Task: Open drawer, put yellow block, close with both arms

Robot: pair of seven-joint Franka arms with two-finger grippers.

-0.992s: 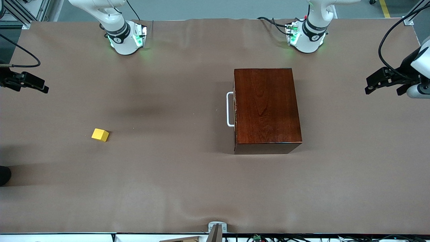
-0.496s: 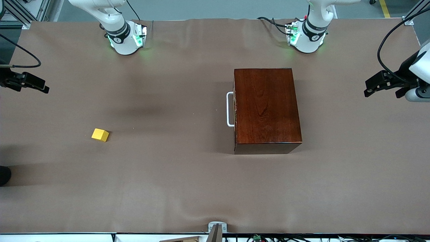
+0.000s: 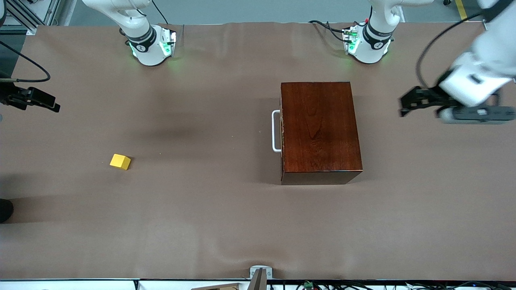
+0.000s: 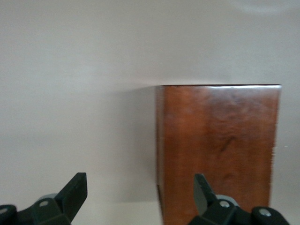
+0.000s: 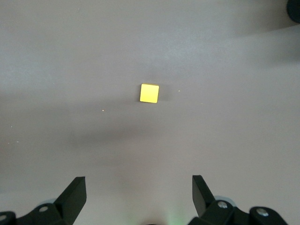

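The glossy mahogany box (image 3: 318,129) stands on the table with its drawer shut. The drawer's white bar handle (image 3: 275,131) faces the right arm's end of the table. The yellow block (image 3: 120,161) lies alone on the table toward the right arm's end, well apart from the box. My left gripper (image 3: 404,107) hangs open over the table between the box and the left arm's end. In the left wrist view the box (image 4: 218,150) lies ahead of that open left gripper (image 4: 139,187). My right gripper (image 3: 52,104) hangs open at the right arm's end. In the right wrist view the yellow block (image 5: 149,93) lies beyond the right gripper (image 5: 139,187).
A brown cloth (image 3: 225,217) covers the table. The two green-lit arm bases (image 3: 151,46) (image 3: 367,44) stand farthest from the front camera. A small metal bracket (image 3: 261,273) sits at the table edge nearest the front camera.
My left arm has swung in toward the box from the table's end, its gripper still open. The right gripper has hardly shifted. Box and block have not moved.
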